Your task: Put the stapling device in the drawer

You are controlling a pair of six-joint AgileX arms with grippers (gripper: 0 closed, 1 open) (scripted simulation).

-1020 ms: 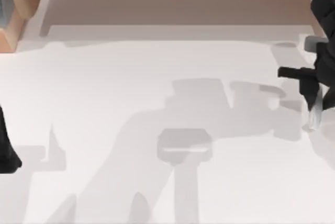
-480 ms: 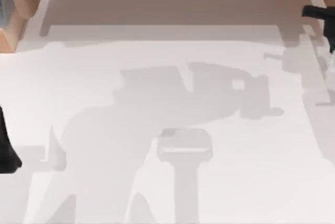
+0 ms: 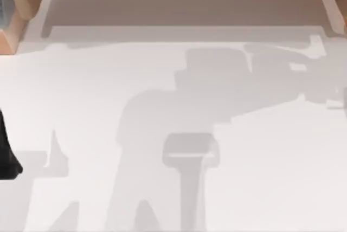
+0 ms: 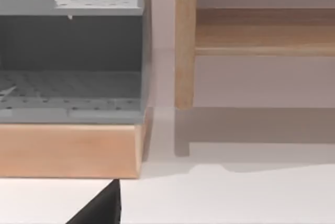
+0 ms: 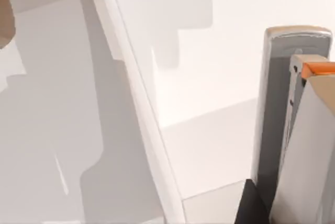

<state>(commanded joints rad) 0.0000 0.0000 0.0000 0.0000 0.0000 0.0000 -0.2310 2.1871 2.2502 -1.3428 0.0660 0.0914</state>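
parked left arm at worktop's left edge, gripper state impossible to tell. stapling device pinched upright in right gripper above worktop.

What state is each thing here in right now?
stapling device: lifted off the table, held in the right gripper.
drawer: looks pulled open, its grey inside showing.
left arm: parked at the table's left edge.
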